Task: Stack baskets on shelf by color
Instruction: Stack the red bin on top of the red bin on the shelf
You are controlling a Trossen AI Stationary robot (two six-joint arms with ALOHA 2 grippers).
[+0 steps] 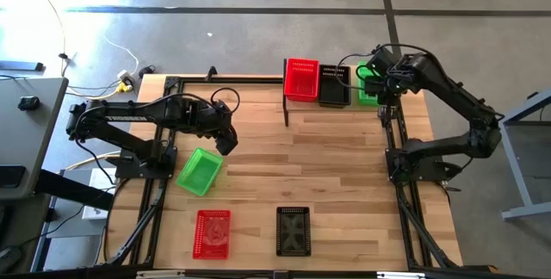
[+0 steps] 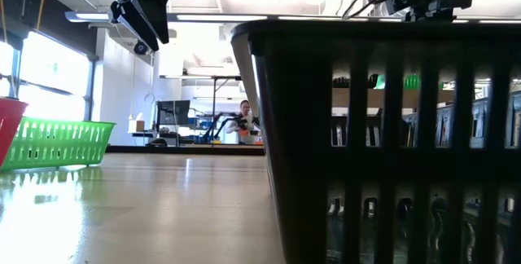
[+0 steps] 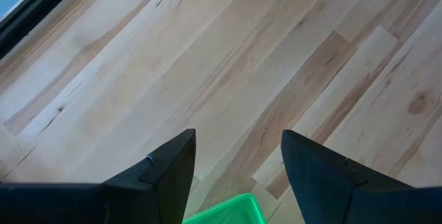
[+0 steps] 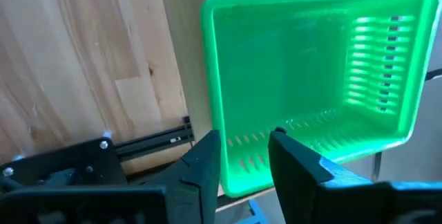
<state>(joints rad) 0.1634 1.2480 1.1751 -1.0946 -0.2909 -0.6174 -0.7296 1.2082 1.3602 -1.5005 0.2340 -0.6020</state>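
Observation:
The shelf [image 1: 312, 105] stands at the table's far edge and bears a red basket [image 1: 301, 79], a black basket [image 1: 333, 85] and a green basket [image 1: 367, 88] side by side. My right gripper [image 4: 243, 156] hangs over the green basket [image 4: 311, 79], narrowly open. Its fingers stand over one end wall near a corner, and I cannot tell whether they touch it. My left gripper [image 1: 226, 141] is open and empty above the table. It is just beyond a second green basket [image 1: 200, 171], whose rim shows in the left wrist view [image 3: 228, 211].
A red basket [image 1: 212, 232] and a black basket [image 1: 293, 230] lie near the table's front edge. The black one [image 2: 391, 150] fills the low view's right half. Bare planks lie between the shelf and these baskets. A person shows far back in the room [image 2: 243, 121].

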